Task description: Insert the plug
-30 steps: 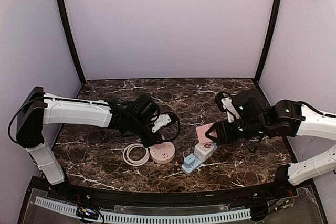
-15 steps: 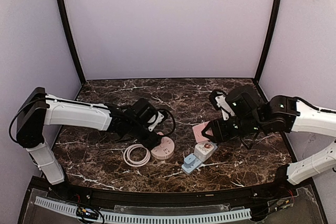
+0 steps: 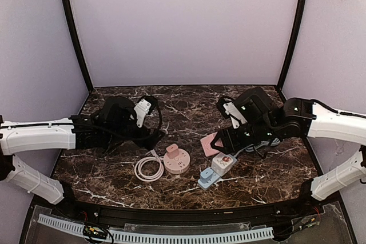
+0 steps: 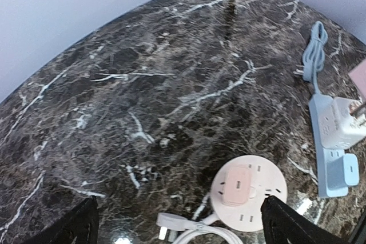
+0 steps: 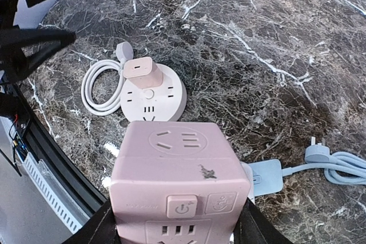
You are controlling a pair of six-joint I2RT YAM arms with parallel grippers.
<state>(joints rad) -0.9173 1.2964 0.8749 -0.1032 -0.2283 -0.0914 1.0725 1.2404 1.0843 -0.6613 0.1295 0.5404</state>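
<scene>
Pink plug [image 3: 171,148] is sitting pushed into the round pink socket [image 3: 178,164], toward the front of the desk [image 3: 194,104]. A second ago the left pincer [image 3: 152,135] was clamped over it. Now that pincer is standing wide open, drawn back to the left and apart from the plug. The right pincer [image 3: 222,140] is gripping a pink cube socket [image 3: 209,143] and has shifted slightly leftward.
</scene>
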